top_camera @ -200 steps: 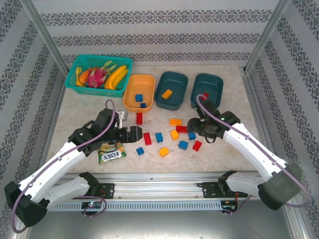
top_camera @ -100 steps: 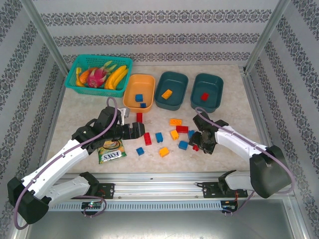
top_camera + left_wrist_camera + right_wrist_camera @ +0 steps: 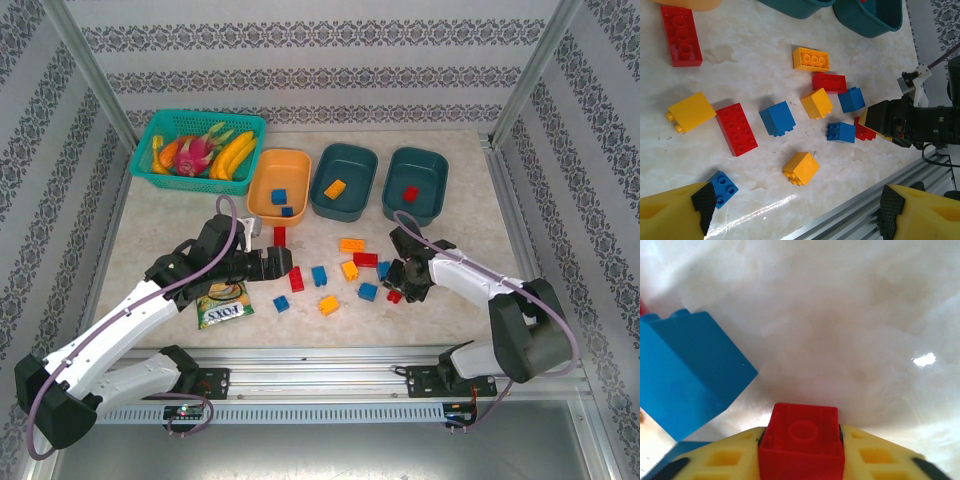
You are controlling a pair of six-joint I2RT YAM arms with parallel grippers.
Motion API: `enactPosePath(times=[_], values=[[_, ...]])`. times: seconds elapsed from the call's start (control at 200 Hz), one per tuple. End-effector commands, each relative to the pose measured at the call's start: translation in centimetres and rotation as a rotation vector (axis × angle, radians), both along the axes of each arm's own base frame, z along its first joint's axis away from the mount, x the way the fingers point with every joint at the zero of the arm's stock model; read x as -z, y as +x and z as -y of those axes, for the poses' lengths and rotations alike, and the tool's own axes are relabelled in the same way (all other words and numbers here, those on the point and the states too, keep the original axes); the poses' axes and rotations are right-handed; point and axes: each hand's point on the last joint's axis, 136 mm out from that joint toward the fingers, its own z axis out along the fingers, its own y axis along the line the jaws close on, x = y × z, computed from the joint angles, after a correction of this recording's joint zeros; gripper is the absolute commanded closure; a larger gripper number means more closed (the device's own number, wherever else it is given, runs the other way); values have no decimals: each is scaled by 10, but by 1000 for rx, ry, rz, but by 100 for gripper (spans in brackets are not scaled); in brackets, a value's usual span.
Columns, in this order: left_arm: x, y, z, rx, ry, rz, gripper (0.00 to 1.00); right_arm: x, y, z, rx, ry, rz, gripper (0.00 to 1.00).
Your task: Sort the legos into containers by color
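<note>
Right wrist view: the right claw [image 3: 801,460] is clamped on a red brick [image 3: 801,432] at bottom centre, a blue brick [image 3: 690,370] at left; the left claw [image 3: 796,210] stands wide apart

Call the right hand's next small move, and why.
Probably lift straight up. The right hand is closed on a small red plastic brick, with a blue plastic brick close beside it. The right-hand dark teal plastic tub already holds a red brick.
</note>
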Motion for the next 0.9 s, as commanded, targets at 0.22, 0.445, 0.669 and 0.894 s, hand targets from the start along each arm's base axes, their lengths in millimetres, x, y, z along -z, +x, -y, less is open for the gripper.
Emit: enactPosePath(times=[0.22, 0.445, 0.669, 0.894], values=[[-50, 25, 27, 8, -82, 75, 12, -86, 26, 25, 5, -105, 216, 81], [-74, 74, 60, 15, -121, 80, 12, -141, 116, 29, -43, -65, 346, 81], [-87, 129, 83, 17, -146, 102, 12, -116, 208, 30, -82, -2, 292, 83], [-76, 157, 89, 2, -106, 94, 13, -65, 252, 36, -64, 41, 183, 81]])
